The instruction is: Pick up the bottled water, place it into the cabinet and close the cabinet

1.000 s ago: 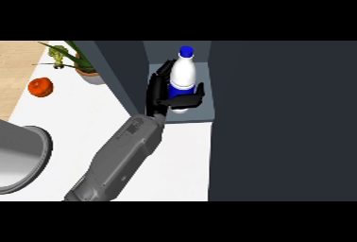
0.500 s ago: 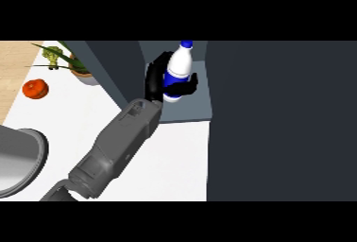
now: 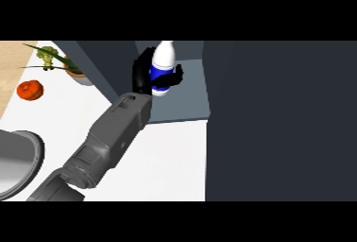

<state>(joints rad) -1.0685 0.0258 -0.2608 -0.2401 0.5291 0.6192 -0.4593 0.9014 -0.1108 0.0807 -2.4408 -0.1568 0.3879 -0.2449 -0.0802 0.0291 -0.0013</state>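
The bottled water (image 3: 162,68) is white with a blue label and stands upright inside the open cabinet (image 3: 182,108), near its back. My left hand (image 3: 143,73) is shut on it, palm on the bottle's left and fingers (image 3: 170,79) curled round its right side. The grey forearm (image 3: 111,137) runs in from the lower left. The label's lower part is hidden by the fingers. The cabinet's dark door (image 3: 279,118) fills the right of the view. My right hand does not show.
A red fruit (image 3: 30,90) and a potted plant (image 3: 70,68) sit on the counter at the left. A round grey metal vessel (image 3: 14,160) lies at the left edge. White counter (image 3: 171,160) shows in front of the cabinet.
My left hand has carried the bottle farther back into the cabinet, and the forearm has stretched after it.
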